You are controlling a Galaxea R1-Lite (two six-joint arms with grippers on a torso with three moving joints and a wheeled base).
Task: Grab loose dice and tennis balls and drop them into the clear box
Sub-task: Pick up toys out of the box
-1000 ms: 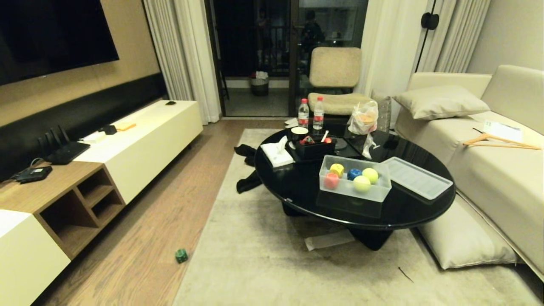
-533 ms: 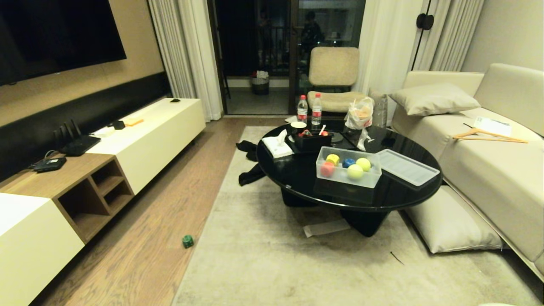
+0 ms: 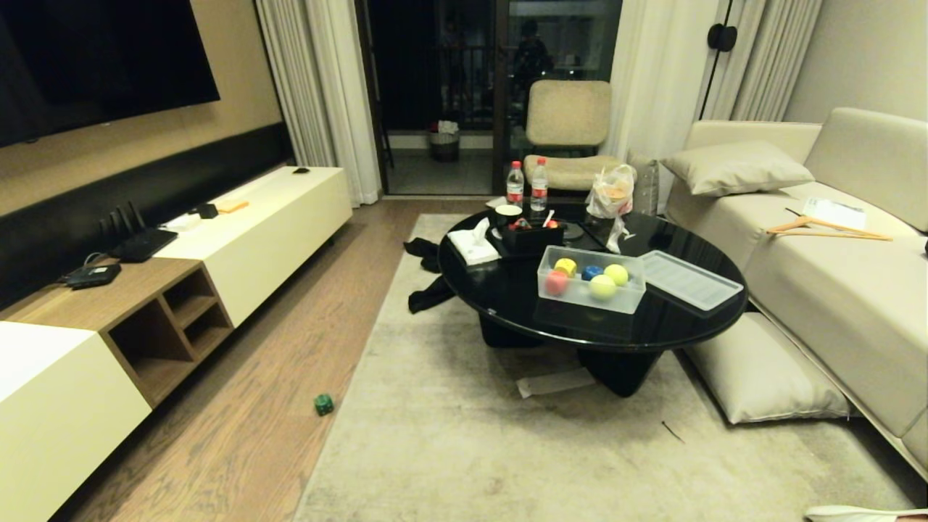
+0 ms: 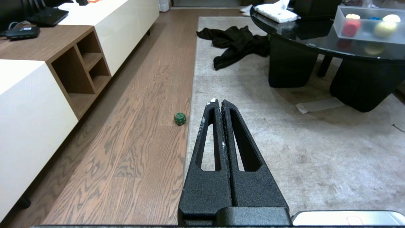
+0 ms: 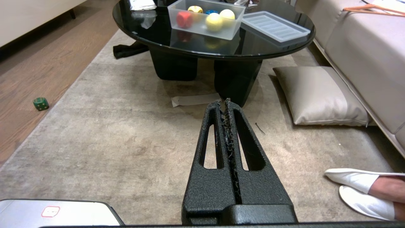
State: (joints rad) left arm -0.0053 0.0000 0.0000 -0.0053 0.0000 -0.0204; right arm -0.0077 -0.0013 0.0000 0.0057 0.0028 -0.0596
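Observation:
A green die (image 3: 324, 404) lies on the wooden floor just left of the rug's edge; it also shows in the left wrist view (image 4: 180, 118) and the right wrist view (image 5: 41, 104). The clear box (image 3: 573, 301) stands open on the round black table and holds a yellow die (image 3: 565, 267), a red die (image 3: 556, 283), a blue die (image 3: 592, 272) and two tennis balls (image 3: 616, 274) (image 3: 602, 287). Its ribbed lid (image 3: 689, 280) lies beside it. My left gripper (image 4: 218, 102) and right gripper (image 5: 224, 102) hang shut and empty over the rug, far from the die.
The black table (image 3: 507, 304) also bears a tissue pack, a black box, bottles and a bag. A dark cloth (image 3: 431, 293), a paper sheet (image 3: 554, 380) and a cushion (image 3: 761, 370) lie on the floor. A low cabinet (image 3: 181, 290) lines the left. A person's slippered feet (image 5: 357, 186) stand nearby.
The whole head view has drawn back and turned slightly, so the table and box look smaller and farther. Nothing in the room has moved, and both arms are still.

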